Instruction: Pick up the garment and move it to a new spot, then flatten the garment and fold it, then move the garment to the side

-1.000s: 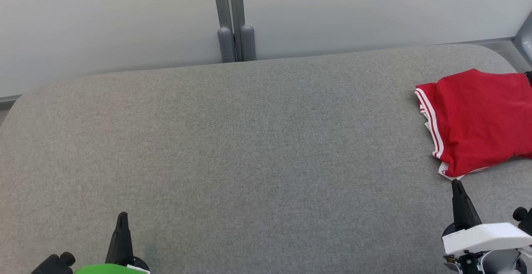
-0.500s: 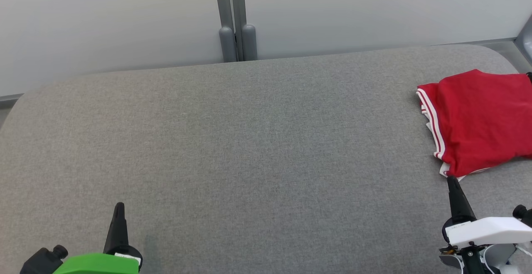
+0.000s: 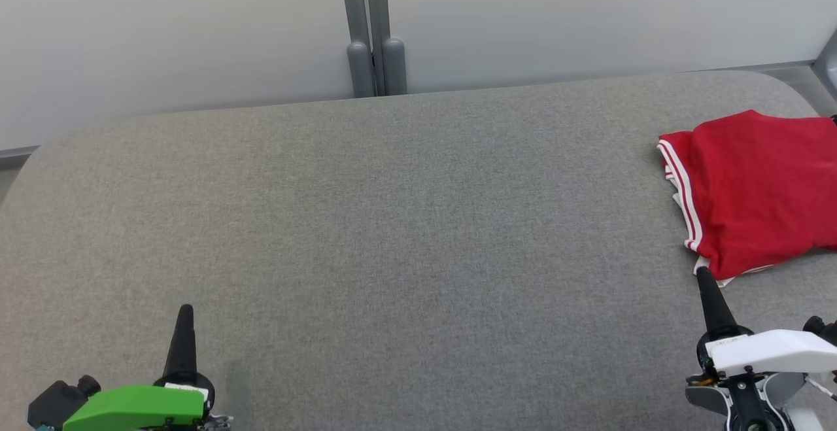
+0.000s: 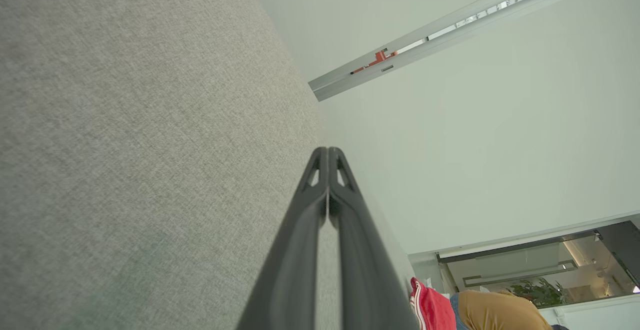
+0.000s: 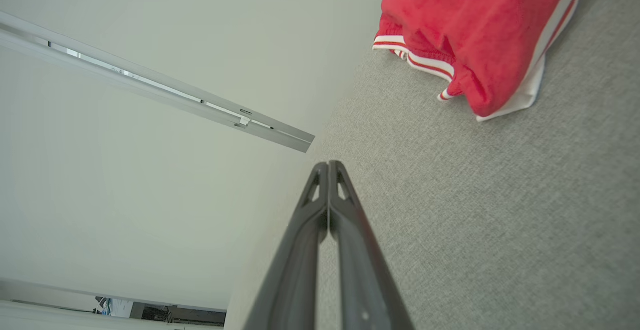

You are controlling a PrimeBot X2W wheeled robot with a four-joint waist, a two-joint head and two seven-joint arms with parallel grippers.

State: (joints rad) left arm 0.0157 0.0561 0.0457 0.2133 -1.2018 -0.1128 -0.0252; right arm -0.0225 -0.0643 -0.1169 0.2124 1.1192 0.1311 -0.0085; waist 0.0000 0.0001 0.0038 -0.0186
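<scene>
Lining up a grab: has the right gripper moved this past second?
Yes. Head view: the right gripper crept up and slightly left; its tip, earlier just below the near corner of the red garment, is now right at that corner.

Right side of the folded red garment (image 3: 758, 195) beyond the head view's right edge, its full extent unclear.

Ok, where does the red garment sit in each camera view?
Head view: red garment at the right edge.
Left wrist view: red garment at the bottom edge, right of centre.
Right wrist view: red garment at top right.
Shared landmark: the grey fabric surface under it.
</scene>
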